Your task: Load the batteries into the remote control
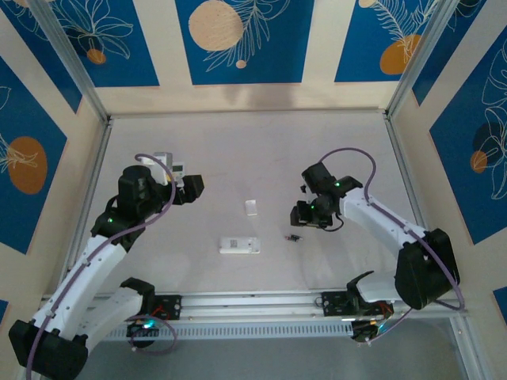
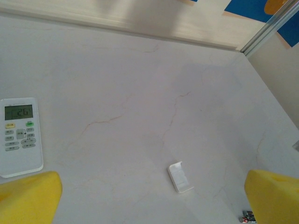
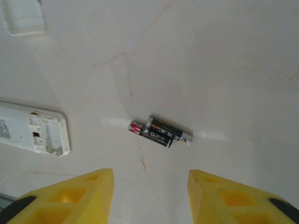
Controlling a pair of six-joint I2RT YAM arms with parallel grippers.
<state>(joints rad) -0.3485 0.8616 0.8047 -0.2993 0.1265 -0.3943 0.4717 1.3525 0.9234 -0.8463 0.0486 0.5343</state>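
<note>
Pale, veined worktop [image 1: 317,150], walled by blue-and-cream floral panels [image 1: 238,39]. The batteries [image 3: 161,131] lie touching, just right of the face-down remote control [image 3: 32,133]; the right wrist view shows its open bay. The right gripper [image 3: 150,191] hovers near them, jaws apart and holding nothing. The left gripper [image 2: 152,200] gapes wide. The left wrist view shows a second remote [image 2: 19,135], its display reading 26.

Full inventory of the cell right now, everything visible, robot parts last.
batteries: two, dark, side by side on the table, right of the open remote
open remote: one, white, face down, compartment empty, table centre
battery cover: one, white, loose on the table beyond the open remote
display remote: one, white, face up, far left
table: one, pale marble look
left gripper: one, yellow fingers, open, near the display remote
right gripper: one, yellow fingers, open, above the batteries
</note>
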